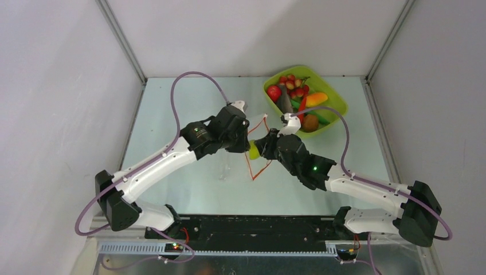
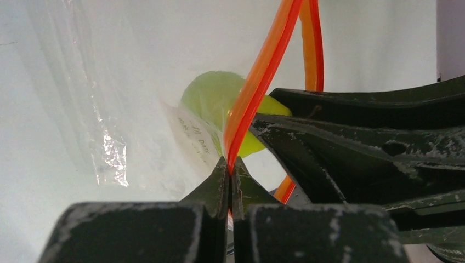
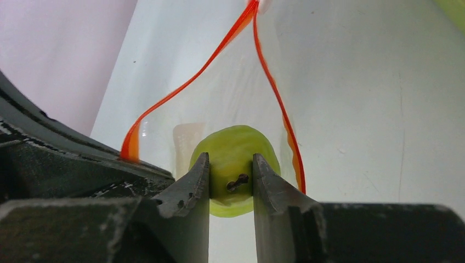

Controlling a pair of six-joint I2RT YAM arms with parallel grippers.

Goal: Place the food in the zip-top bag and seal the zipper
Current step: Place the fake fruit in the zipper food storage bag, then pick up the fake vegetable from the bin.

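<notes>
Right tool (image 3: 231, 159) around smooth rounded pear (image 3: 236, 141)

We find lettering in one place only: a small white label patch (image 2: 189, 137) on the clear wall of the zip-top bag (image 2: 109, 148), seen from the left wrist. It bears a few short lines of faint grey print, slanted and too blurred for us to read. Nothing else is legible to us.
</notes>
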